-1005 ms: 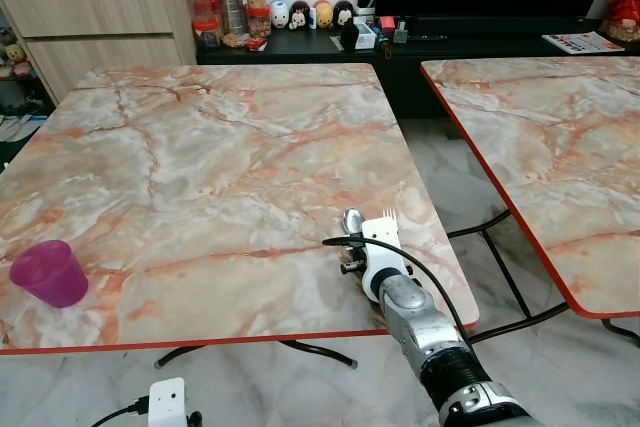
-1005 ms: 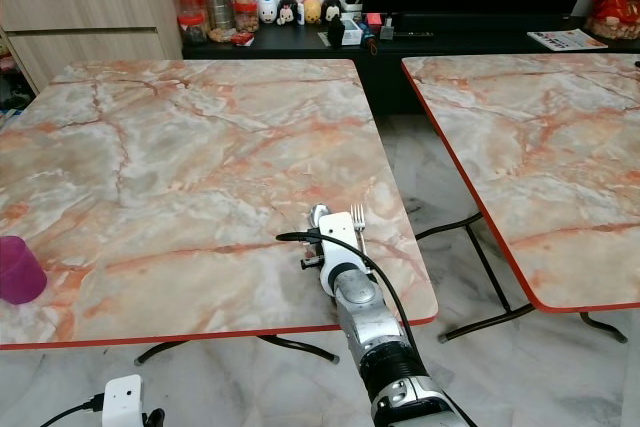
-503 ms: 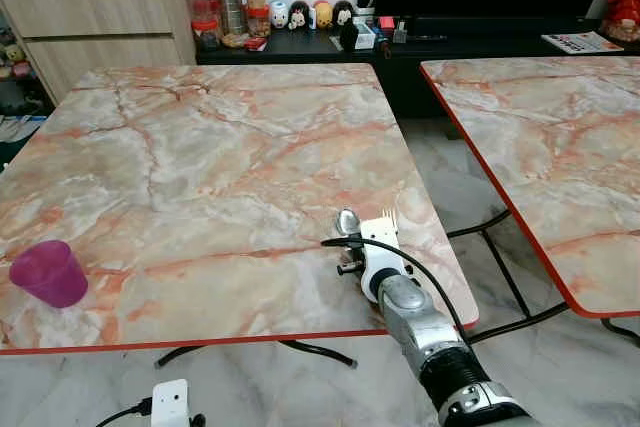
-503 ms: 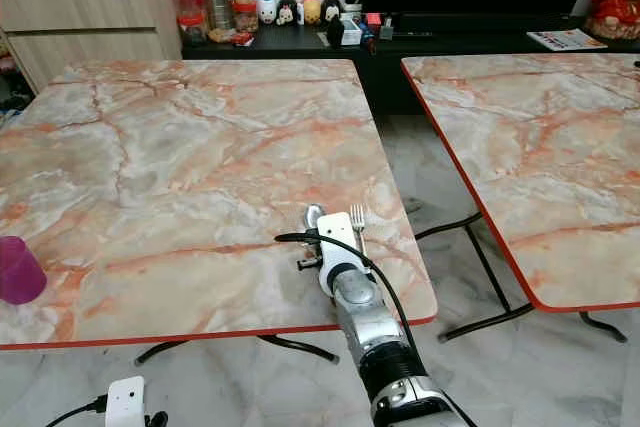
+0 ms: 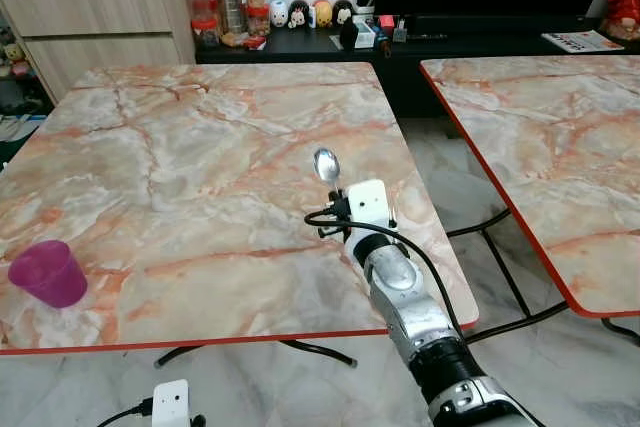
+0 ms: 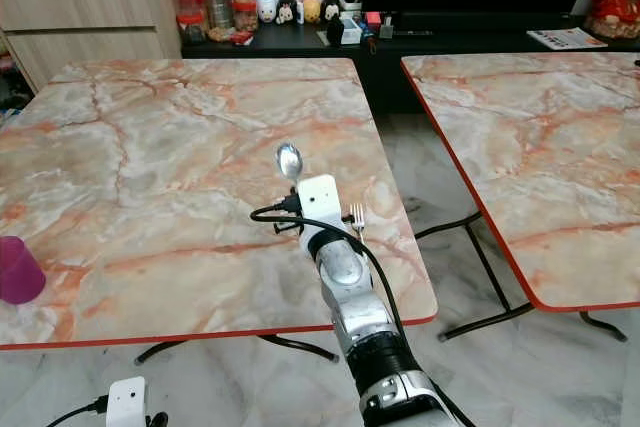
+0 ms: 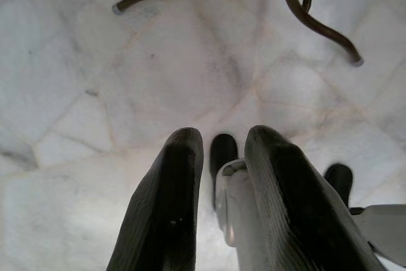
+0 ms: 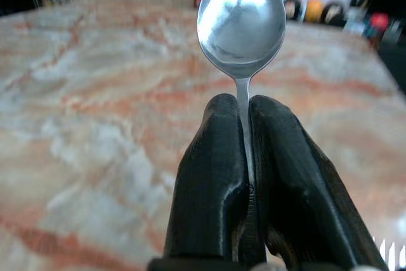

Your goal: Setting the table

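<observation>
- A shiny silver metal spoon (image 8: 241,14) is pinched by its thin handle in the right gripper (image 8: 246,150), bowl up, above the marble-patterned table with the red edge (image 5: 200,147).
- A silver fork (image 6: 357,217) is seen lying on the table just beside the wrist.
- The spoon should probably be laid parallel beside the fork; a low, level descent is advised before release.
- The translucent purple plastic cup (image 5: 47,273) sits well apart, near the front left edge.
- The left gripper (image 7: 222,188) hangs idle over the floor, fingers slightly parted and empty.
</observation>
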Robot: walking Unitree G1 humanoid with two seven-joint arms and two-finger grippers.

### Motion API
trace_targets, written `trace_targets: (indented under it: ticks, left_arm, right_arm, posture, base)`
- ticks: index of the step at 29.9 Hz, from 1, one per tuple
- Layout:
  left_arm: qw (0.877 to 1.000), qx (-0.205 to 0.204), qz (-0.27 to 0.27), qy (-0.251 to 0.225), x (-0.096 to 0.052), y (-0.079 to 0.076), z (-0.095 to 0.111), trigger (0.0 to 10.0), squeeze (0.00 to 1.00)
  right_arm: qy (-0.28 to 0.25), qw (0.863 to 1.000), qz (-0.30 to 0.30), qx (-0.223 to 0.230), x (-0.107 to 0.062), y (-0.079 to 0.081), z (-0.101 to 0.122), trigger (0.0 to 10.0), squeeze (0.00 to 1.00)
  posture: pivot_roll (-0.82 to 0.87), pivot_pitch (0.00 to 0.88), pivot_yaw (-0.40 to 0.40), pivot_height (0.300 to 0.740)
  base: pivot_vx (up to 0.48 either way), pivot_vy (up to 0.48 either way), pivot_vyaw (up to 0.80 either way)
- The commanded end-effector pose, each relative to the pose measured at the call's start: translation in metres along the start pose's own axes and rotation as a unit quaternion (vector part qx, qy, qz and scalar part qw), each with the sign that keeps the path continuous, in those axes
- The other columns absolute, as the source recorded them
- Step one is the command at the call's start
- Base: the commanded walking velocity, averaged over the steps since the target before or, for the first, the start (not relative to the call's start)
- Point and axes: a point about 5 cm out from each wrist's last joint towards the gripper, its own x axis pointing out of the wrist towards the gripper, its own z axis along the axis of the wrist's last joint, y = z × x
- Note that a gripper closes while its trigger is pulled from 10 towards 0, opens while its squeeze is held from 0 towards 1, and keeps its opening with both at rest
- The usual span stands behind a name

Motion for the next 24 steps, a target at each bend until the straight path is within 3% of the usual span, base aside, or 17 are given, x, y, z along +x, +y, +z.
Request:
trace_targets:
  ticks: [1, 24]
  left_arm:
    - [1.0, 0.018, 0.005, 0.005, -0.001, 0.002, -0.003, 10.0, 0.0]
    - [1.0, 0.017, 0.013, 0.006, -0.002, 0.005, -0.005, 10.0, 0.0]
  right_arm:
    - [-0.027, 1.0, -0.005, -0.005, 0.0, -0.002, 0.01, 10.0, 0.0]
    - [-0.069, 0.997, -0.002, -0.021, -0.001, -0.006, 0.021, 10.0, 0.0]
  posture:
    - [-0.01, 0.0, -0.014, 0.732]
    - [-0.02, 0.0, -0.01, 0.732]
  base:
    - [0.0, -0.401, 0.0]
    - [0.0, -0.48, 0.0]
